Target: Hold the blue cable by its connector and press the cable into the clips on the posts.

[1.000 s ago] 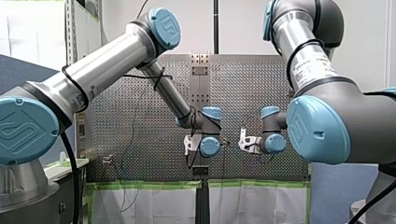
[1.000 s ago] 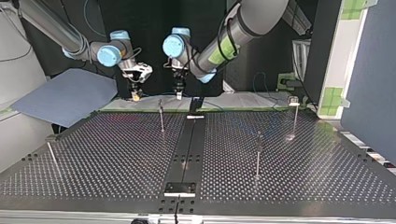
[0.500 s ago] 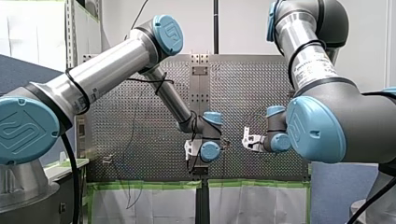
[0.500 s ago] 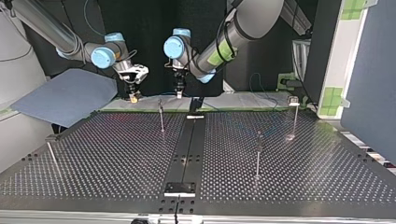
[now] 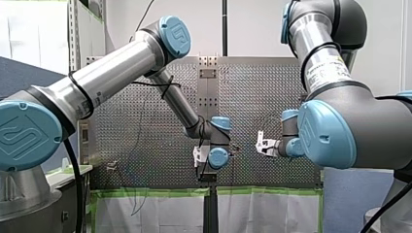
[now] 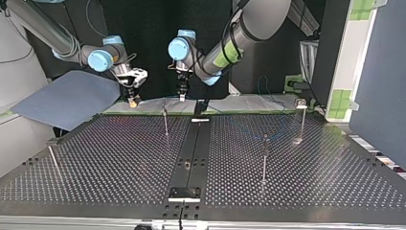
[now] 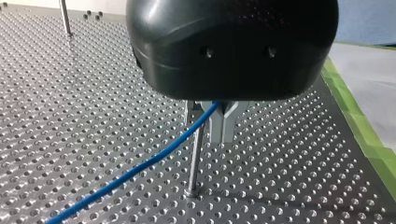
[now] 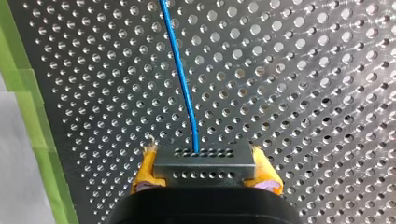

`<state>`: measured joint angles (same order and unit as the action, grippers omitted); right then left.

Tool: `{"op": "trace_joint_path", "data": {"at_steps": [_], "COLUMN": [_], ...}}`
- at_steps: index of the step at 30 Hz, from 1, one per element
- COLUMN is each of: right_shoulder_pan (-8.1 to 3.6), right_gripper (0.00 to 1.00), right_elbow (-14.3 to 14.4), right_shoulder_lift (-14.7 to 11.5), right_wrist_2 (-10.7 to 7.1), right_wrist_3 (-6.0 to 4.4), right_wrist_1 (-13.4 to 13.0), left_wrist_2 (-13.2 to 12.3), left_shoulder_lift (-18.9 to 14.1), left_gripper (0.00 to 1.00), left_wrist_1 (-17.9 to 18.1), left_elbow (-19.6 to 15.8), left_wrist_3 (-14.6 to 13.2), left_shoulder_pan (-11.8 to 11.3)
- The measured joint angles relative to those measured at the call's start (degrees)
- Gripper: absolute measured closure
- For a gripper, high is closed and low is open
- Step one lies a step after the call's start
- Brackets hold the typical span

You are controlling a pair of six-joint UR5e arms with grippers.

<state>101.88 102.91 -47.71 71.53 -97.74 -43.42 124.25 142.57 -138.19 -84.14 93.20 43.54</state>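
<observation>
In the right wrist view my right gripper (image 8: 205,175) is shut on the grey connector (image 8: 204,165), which sits between its yellow pads (image 8: 144,171). The blue cable (image 8: 182,84) runs out of the connector over the perforated plate. My left gripper (image 7: 223,133) has its metal fingers shut on the blue cable (image 7: 140,168), close beside a thin post (image 7: 195,156). In the top view my right gripper (image 6: 133,99) hangs at the far edge to the left of my left gripper (image 6: 182,97), which is just behind a post (image 6: 165,120).
More thin posts stand on the perforated table (image 6: 119,158): one at the top view's right middle (image 6: 264,160), one at the far right (image 6: 302,117), one at the near left (image 6: 52,160). Green tape (image 8: 28,116) marks the table's edge. A grey sheet (image 6: 67,98) lies beyond it.
My right gripper has moved toward the top view's left with the connector, away from my left gripper. My left gripper sank slightly a second ago and has stayed still since.
</observation>
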Motion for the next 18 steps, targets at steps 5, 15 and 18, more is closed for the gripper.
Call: {"op": "trace_joint_path", "data": {"at_steps": [5, 15, 18], "right_shoulder_pan": [-0.45, -1.56, -1.98], "right_gripper": [1.0, 1.0, 1.0], "right_elbow": [-0.7, -1.0, -1.1], "right_shoulder_lift": [0.0, 0.0, 0.0], "right_wrist_2": [-2.11, -6.31, -6.67], "right_wrist_3": [-0.21, -0.44, -0.58], "right_wrist_1": [0.1, 0.3, 0.3], "left_wrist_2": [-1.0, -2.0, -2.3], "left_shoulder_lift": [0.0, 1.3, 2.5], "left_gripper": [1.0, 1.0, 1.0], "left_wrist_1": [0.4, -0.5, -1.3], "left_elbow": [0.3, 4.0, 5.4], "left_wrist_3": [1.0, 2.8, 3.3], "left_shoulder_pan": [0.1, 0.4, 0.6]}}
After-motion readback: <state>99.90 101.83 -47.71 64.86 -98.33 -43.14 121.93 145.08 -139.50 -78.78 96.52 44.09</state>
